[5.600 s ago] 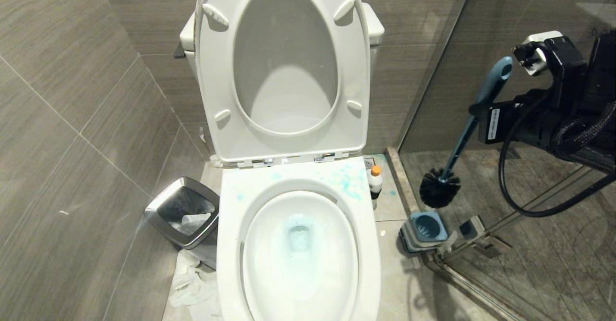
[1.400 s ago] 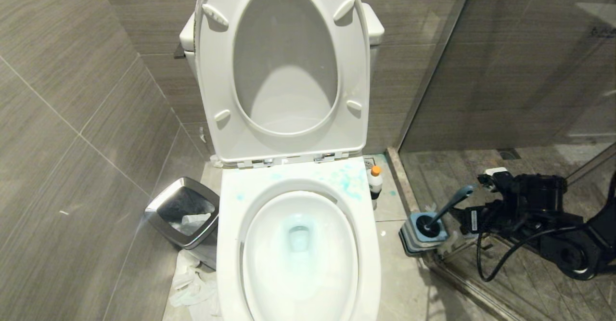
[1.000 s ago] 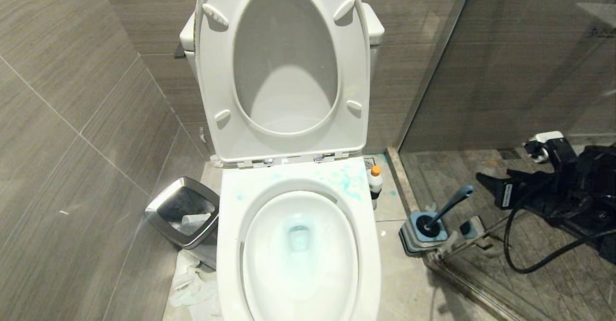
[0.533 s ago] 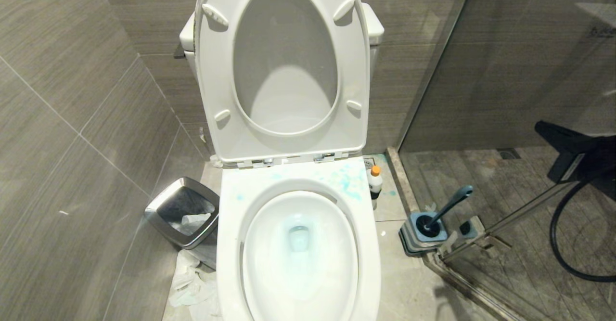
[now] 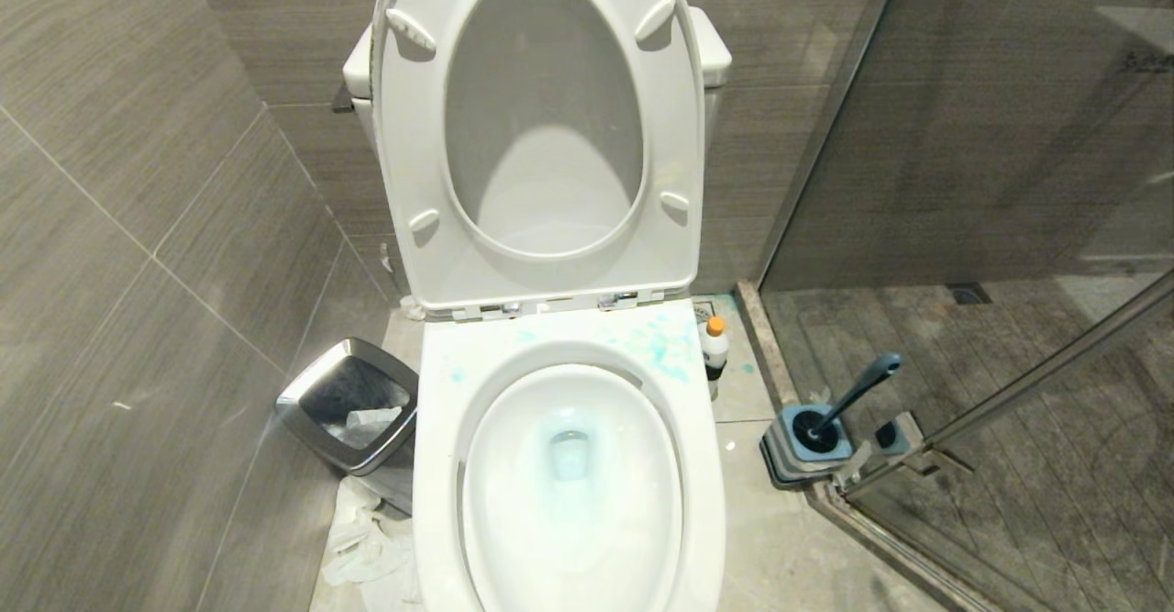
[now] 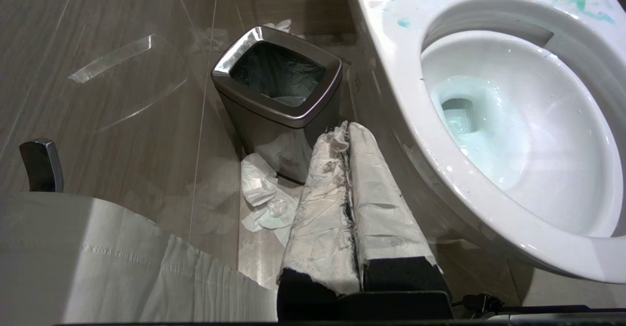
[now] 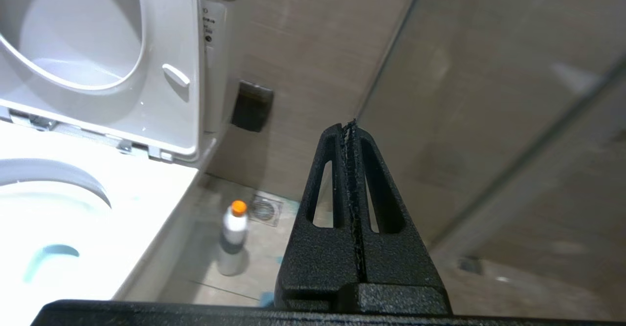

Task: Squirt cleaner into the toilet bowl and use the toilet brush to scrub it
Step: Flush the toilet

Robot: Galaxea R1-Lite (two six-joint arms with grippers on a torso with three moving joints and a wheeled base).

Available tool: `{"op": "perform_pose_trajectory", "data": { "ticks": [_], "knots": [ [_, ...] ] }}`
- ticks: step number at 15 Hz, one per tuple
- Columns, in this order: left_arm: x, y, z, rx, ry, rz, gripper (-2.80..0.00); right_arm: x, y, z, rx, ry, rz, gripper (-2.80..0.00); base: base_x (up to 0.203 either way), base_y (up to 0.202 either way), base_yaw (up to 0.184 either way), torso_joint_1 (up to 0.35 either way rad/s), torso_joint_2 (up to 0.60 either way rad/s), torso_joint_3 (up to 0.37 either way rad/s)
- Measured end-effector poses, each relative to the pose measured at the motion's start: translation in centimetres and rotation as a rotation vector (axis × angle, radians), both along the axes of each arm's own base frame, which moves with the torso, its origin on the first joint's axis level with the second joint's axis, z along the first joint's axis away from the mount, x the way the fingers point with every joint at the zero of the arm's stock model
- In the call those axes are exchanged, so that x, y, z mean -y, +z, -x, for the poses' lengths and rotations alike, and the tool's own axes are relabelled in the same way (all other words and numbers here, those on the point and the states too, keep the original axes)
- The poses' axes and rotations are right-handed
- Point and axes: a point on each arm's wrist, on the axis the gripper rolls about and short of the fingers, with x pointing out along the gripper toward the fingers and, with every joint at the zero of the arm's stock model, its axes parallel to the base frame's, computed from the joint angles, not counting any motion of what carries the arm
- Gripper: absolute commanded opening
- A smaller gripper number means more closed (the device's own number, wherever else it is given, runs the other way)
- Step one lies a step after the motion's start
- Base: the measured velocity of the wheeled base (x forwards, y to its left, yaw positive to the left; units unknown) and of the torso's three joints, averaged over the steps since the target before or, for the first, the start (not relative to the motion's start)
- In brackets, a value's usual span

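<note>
toilet brush [image 5: 846, 401] in holder [image 5: 807, 447], toilet bowl [image 5: 431, 465] rim beside

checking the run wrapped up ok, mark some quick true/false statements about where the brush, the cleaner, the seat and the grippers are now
1. The toilet brush stands in its holder. True.
2. The cleaner lies inside the toilet bowl. False: it stands on the floor beside the toilet.
3. The right gripper is shut and empty. True.
4. The seat is down. False: it is raised.
5. The left gripper holds the brush. False: it is shut on nothing.
</note>
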Motion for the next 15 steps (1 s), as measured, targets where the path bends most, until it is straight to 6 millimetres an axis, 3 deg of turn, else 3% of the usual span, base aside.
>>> {"op": "perform_pose_trajectory", "data": {
  "ticks": [8,10,15],
  "knots": [
    [0.0,0.0,0.0,0.0,0.0,0.0,-2.8,0.6,8.2,10.5,0.079,-0.094,-0.01,-2.8,0.0,0.0,0.0,0.0,0.0,0.0],
    [0.0,0.0,0.0,0.0,0.0,0.0,-2.8,0.6,8.0,13.0,0.063,-0.101,-0.017,-2.8,0.0,0.0,0.0,0.0,0.0,0.0],
    [0.0,0.0,0.0,0.0,0.0,0.0,-2.8,0.2,4.8,17.7,0.034,-0.125,-0.045,-2.8,0.0,0.0,0.0,0.0,0.0,0.0]
  ]
}}
